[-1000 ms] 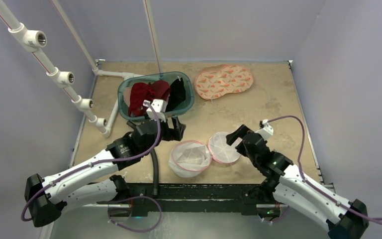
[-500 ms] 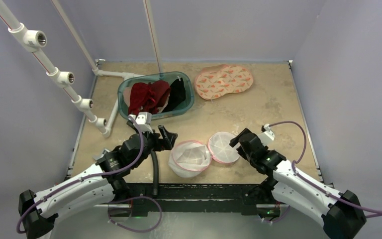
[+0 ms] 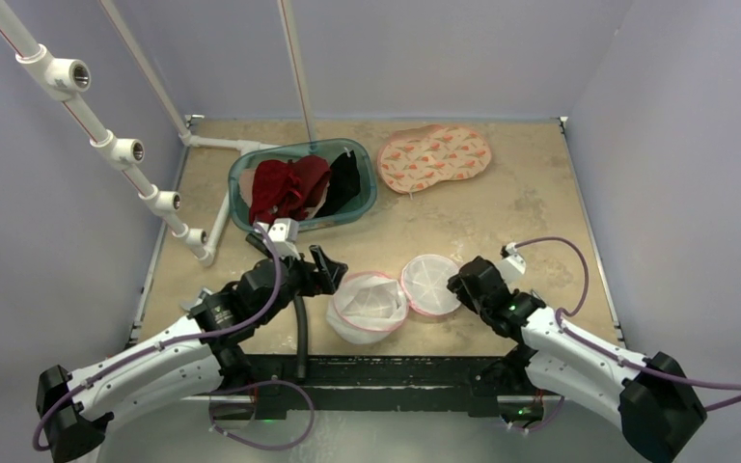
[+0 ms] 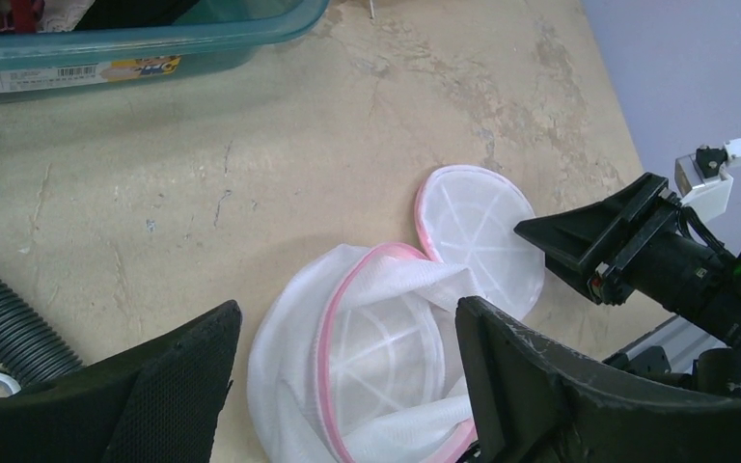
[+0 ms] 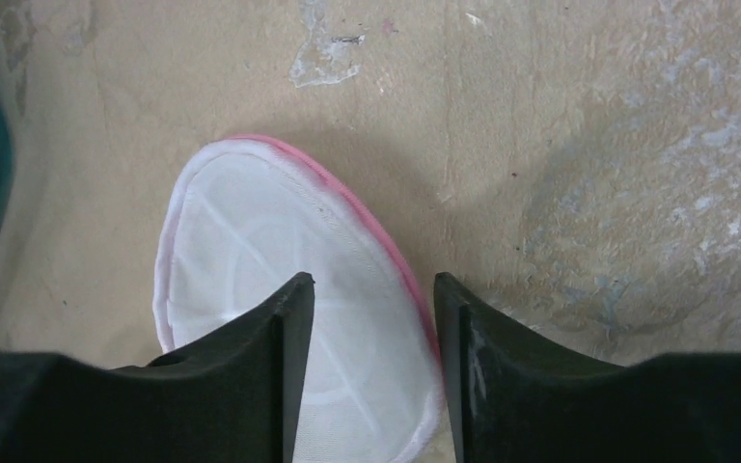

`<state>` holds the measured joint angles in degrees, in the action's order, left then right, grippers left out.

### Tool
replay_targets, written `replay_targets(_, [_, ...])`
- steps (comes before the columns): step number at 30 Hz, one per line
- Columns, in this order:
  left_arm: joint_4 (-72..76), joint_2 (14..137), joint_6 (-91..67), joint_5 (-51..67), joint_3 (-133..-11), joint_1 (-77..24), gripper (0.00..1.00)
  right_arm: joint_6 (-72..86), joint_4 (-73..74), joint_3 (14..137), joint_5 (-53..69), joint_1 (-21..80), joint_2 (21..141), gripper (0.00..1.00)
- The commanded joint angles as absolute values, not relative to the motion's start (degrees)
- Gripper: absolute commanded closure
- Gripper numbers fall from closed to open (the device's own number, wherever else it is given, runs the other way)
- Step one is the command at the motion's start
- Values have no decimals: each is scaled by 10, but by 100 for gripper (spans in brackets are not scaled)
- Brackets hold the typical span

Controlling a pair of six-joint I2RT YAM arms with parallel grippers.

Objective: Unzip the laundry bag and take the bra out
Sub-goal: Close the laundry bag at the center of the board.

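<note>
The laundry bag [image 3: 369, 307], white mesh with pink trim, sits gaping open on the near middle of the tan worktop [image 3: 521, 193], and no garment shows inside it. Far left stands a teal bin [image 3: 236, 188] holding red clothes [image 3: 285, 188] and a black garment [image 3: 345, 178]. Just right of the bin, well apart from the bag, lies a peach patterned bra [image 3: 434, 157], flat on the worktop. The left gripper [image 3: 333, 262] hovers just left of the bag, its fingers spread wide and empty. The right gripper [image 3: 458, 280] is at the right edge of the bag's round lid [image 3: 431, 285], which is folded open flat; its fingers stand moderately apart over the pink rim, gripping nothing. A black corrugated hose [image 3: 300, 333] runs beside the left arm.
</note>
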<state>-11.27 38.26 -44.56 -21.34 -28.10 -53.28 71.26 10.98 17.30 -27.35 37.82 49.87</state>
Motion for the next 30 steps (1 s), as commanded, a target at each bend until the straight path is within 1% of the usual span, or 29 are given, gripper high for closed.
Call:
replay_targets(1, [-100, 391, -456, -199, -284, -533, 20, 697, 80, 163, -273, 376, 495, 55])
replay_targets(2, [-101, 392, -456, -197, -285, -533, 21, 693, 78, 162, -271, 376, 492, 61])
replay_targets(4, [-99, 396, -456, -195, -284, -533, 21, 688, 75, 158, -268, 376, 483, 67])
replay_targets(6, [-99, 400, -457, -191, -284, -533, 21, 678, 79, 160, -267, 376, 472, 77])
replay_targets(9, [-99, 402, -458, -187, -284, -533, 21, 650, 84, 176, -280, 376, 431, 99])
replay_targets(12, [-101, 403, -456, -191, -286, -533, 21, 573, 91, 220, -294, 376, 391, 100])
replay_targets(18, [-100, 417, -446, -204, -294, -533, 21, 406, 85, 303, -261, 377, 357, 100])
replay_targets(25, [-97, 437, -449, -210, -308, -533, 22, 273, 68, 365, -186, 385, 380, 100])
replay_targets(28, [-92, 436, -457, -222, -309, -533, 22, 241, 79, 388, -202, 413, 385, 100])
replay_targets(30, [-80, 432, -458, -231, -307, -533, 22, 236, 93, 402, -241, 444, 394, 100])
